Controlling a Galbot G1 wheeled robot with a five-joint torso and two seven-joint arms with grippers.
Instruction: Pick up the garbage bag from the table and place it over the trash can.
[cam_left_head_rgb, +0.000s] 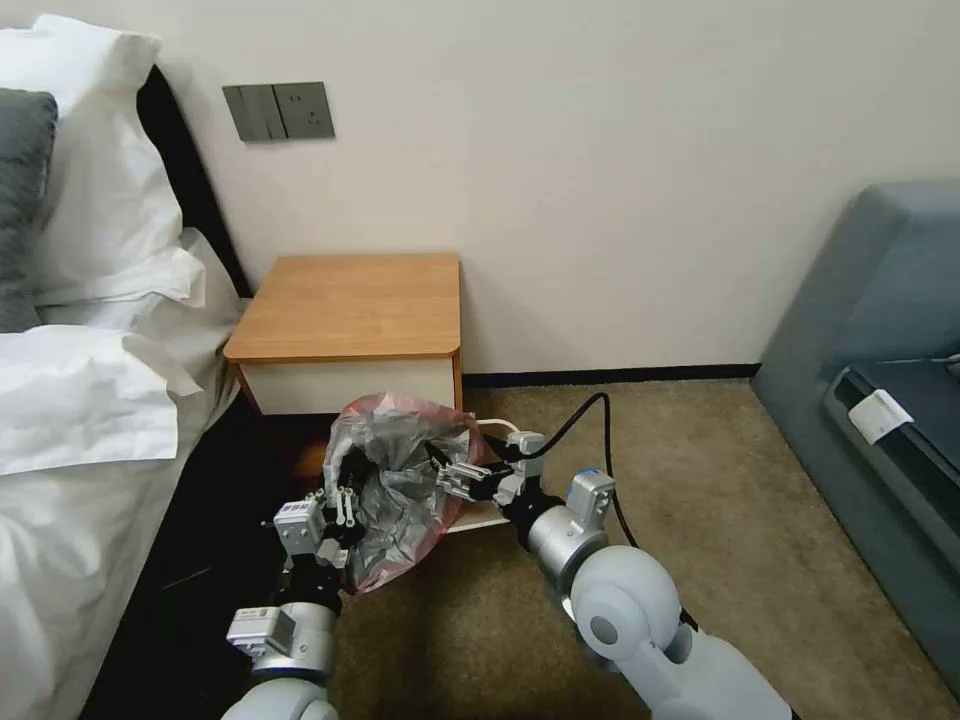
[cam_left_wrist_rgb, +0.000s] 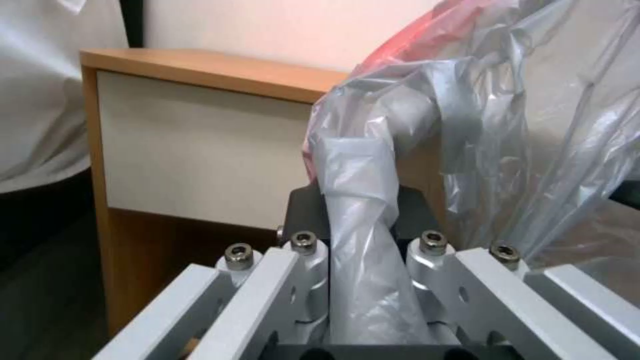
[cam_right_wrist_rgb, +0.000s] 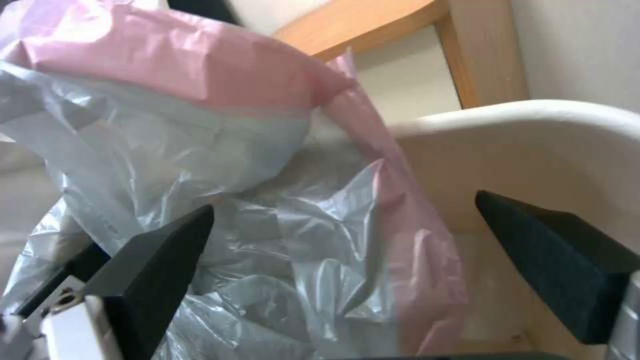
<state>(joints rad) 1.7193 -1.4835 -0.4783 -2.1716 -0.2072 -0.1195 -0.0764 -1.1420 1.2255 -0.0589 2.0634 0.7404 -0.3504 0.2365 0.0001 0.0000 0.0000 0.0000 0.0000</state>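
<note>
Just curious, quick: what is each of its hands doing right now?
Left gripper: shut on the garbage bag.
Right gripper: open, fingers apart at the bag's rim.

White bed (cam_left_head_rgb: 70, 420), wall switch panel (cam_left_head_rgb: 278, 110), grey sofa (cam_left_head_rgb: 880, 400).

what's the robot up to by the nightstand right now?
It is fitting a garbage bag onto the trash can on the floor in front of the table. The left gripper is shut on a bunched strip of the bag's plastic, holding that side up. The right gripper is open at the bag's mouth beside the pinkish-red rim, with the can's cream wall right behind it. The bag is off the table, but its rim is still crumpled above the can, not stretched around it.
</note>
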